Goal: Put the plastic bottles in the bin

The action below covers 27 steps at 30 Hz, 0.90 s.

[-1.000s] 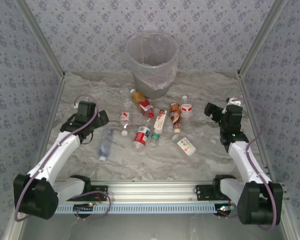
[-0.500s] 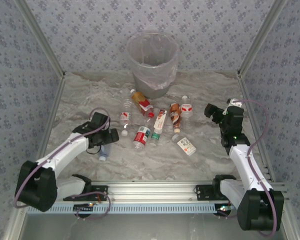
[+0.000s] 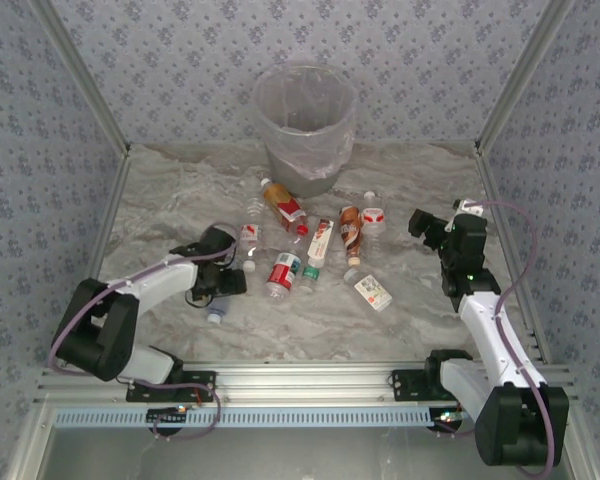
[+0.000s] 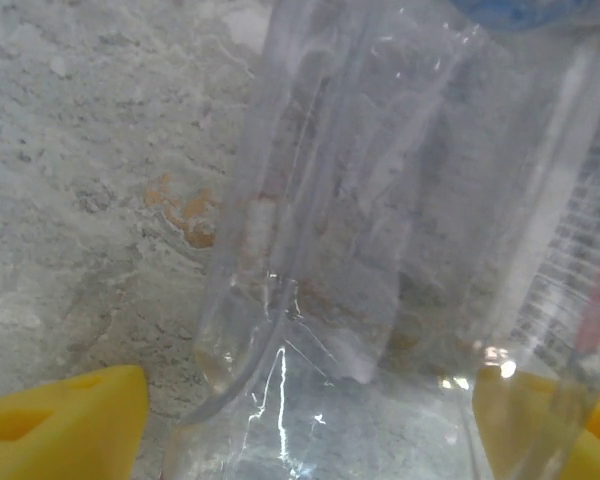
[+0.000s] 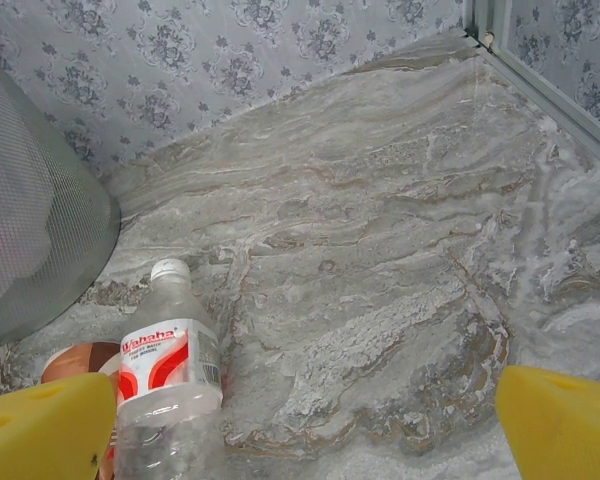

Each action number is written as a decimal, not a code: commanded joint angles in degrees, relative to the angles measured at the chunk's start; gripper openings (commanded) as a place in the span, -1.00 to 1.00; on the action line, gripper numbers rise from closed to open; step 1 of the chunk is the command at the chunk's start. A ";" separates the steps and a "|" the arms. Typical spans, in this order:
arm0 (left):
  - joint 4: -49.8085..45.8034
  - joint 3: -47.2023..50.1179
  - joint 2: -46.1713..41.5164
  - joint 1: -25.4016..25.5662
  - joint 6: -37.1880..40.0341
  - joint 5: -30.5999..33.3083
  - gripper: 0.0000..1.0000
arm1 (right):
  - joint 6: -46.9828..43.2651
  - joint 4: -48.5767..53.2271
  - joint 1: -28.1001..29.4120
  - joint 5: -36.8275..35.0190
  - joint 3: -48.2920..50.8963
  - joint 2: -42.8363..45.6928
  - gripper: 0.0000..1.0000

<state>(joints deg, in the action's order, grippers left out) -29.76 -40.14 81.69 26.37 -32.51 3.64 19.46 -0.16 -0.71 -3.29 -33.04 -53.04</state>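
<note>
Several plastic bottles lie in the middle of the table, among them a red-labelled one (image 3: 283, 272), a brown one (image 3: 350, 228) and a white-labelled one (image 3: 371, 291). The bin (image 3: 305, 120) stands behind them at the back wall. My left gripper (image 3: 220, 283) is low over a clear, blue-labelled bottle (image 3: 214, 309). In the left wrist view this bottle (image 4: 360, 250) lies between the yellow fingers (image 4: 70, 420) of my left gripper (image 4: 310, 425), with a gap on the left side. My right gripper (image 3: 421, 222) hangs open beside a red-and-white bottle (image 5: 165, 370).
The bin's grey mesh wall (image 5: 40, 230) shows at the left of the right wrist view, with a brown bottle (image 5: 75, 360) at its foot. Patterned walls close in the table on three sides. Bare marble lies at the right (image 5: 400, 280) and along the near rail (image 3: 310, 340).
My left arm has swung right and come down over the blue-labelled bottle, and its fingers have drawn closer together. The right arm has hardly moved.
</note>
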 commanded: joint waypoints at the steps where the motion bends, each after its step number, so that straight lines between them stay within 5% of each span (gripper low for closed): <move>1: 1.21 -1.31 1.86 1.65 1.75 0.47 0.53 | -1.18 1.00 0.44 -0.53 0.69 0.97 1.00; 12: 3.98 0.77 -2.44 2.05 3.71 0.56 0.05 | -1.27 -1.14 1.14 2.50 0.98 1.95 1.00; 27: 2.25 0.16 -14.18 1.54 1.70 3.13 -0.22 | -0.57 -8.37 4.17 5.26 2.19 2.28 1.00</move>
<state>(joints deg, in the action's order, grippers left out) -26.37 -38.50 70.35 28.12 -29.47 4.75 18.85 -6.59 2.72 1.13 -30.57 -51.72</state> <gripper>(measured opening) 0.477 0.999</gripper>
